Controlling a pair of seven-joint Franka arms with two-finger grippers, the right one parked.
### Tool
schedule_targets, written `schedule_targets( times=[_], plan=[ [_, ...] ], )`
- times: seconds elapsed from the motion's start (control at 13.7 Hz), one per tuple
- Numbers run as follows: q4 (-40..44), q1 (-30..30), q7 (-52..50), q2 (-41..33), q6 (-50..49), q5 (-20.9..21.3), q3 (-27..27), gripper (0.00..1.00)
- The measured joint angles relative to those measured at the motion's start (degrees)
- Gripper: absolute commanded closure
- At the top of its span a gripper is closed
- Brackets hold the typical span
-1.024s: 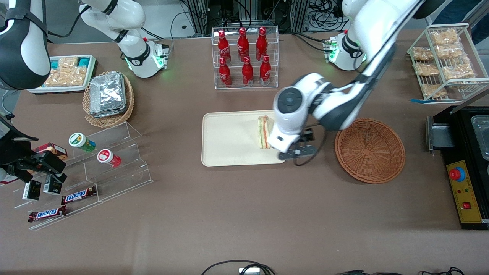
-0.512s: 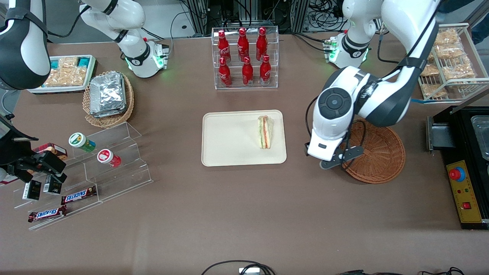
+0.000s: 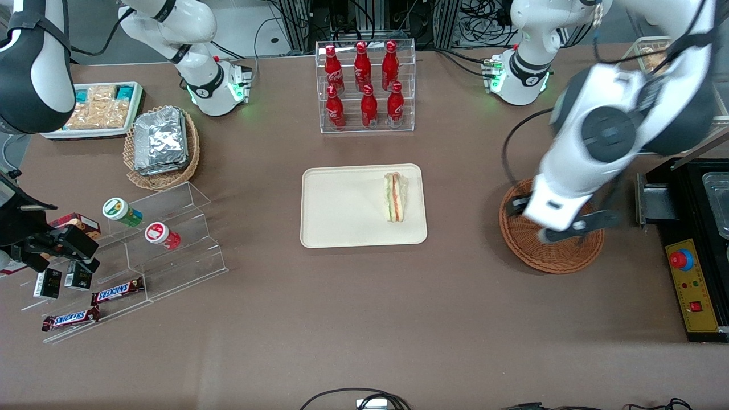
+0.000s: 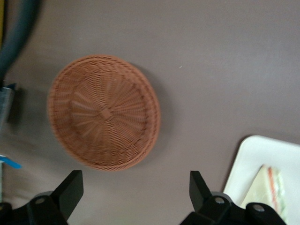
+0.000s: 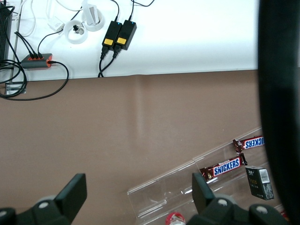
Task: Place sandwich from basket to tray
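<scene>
The front camera is looking steeply down over the whole worktop (image 3: 364, 319), while the left wrist camera is looking down at the basket (image 4: 104, 112) and tray (image 4: 248, 164) corner, both shared.

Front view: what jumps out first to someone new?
The working arm's gripper, fingers open and holding nothing, hangs above the bare reddish-brown basket toward the working arm's end of the table. The sandwich lies on the cream tray mid-table. Farther from the camera, red bottles fill a clear rack.

1. "SNICKERS" reads on two chocolate bars (image 3: 117, 291) (image 3: 70, 319) on the clear stepped stand (image 3: 171, 239).
2. "SNICKERS" shows again on bar wrappers (image 5: 227, 167) in the right wrist view.
3. Gripper (image 3: 555, 219) above basket (image 3: 564, 259): no lettering.
</scene>
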Motion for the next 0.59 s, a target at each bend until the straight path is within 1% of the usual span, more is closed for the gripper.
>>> schedule_targets(
  times=[0.15, 0.29, 0.44, 0.59],
  plan=[
    [0.0, 0.04, 10.13, -4.32, -4.61, -2.84, 4.59, 0.0],
    [-0.02, 0.07, 19.87, -7.47, -7.52, -4.76, 8.58, 0.0],
    [-0.02, 0.08, 27.47, -9.51, -8.66, -5.29, 11.34, 0.0],
    [-0.03, 0.08, 31.87, -10.47, -8.98, -5.36, 12.4, 0.0]
  ],
)
